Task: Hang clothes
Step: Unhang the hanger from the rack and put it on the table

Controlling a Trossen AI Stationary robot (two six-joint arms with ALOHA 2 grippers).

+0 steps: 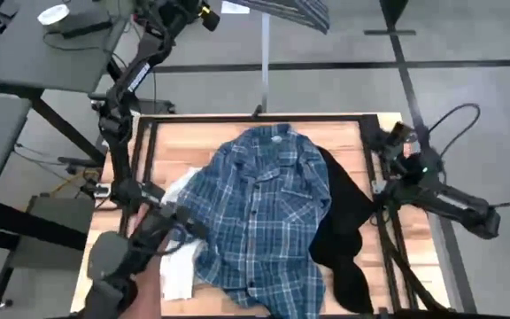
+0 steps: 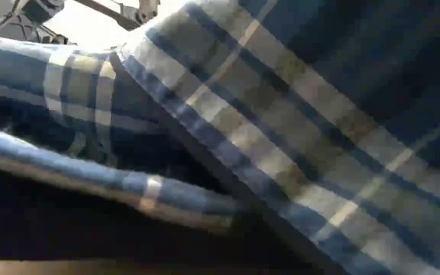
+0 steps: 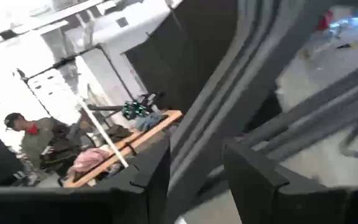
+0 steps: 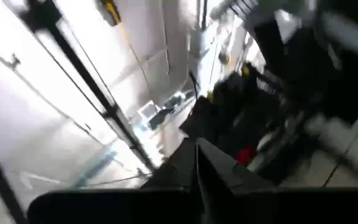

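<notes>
The blue-and-white plaid shirt [image 1: 264, 213] lies spread flat on the wooden table [image 1: 352, 133], collar toward the far edge. It also fills the low view [image 2: 281, 137]. The black top [image 1: 343, 230] lies along its right side, partly under it. The white top [image 1: 177, 266] lies at its left, mostly under it. My left gripper [image 1: 209, 12] is raised high beyond the table's far left corner, open and empty; in the left wrist view [image 3: 194, 180] it faces the room. My right gripper [image 1: 386, 140] is held above the table's right edge, shut and empty, as the right wrist view [image 4: 196, 168] shows.
A thin upright pole [image 1: 264, 62] stands behind the table's far edge, with a striped cloth [image 1: 295, 11] at its top. A desk with a white roll [image 1: 53, 13] stands far left. A person [image 3: 27, 134] shows in the room in the left wrist view.
</notes>
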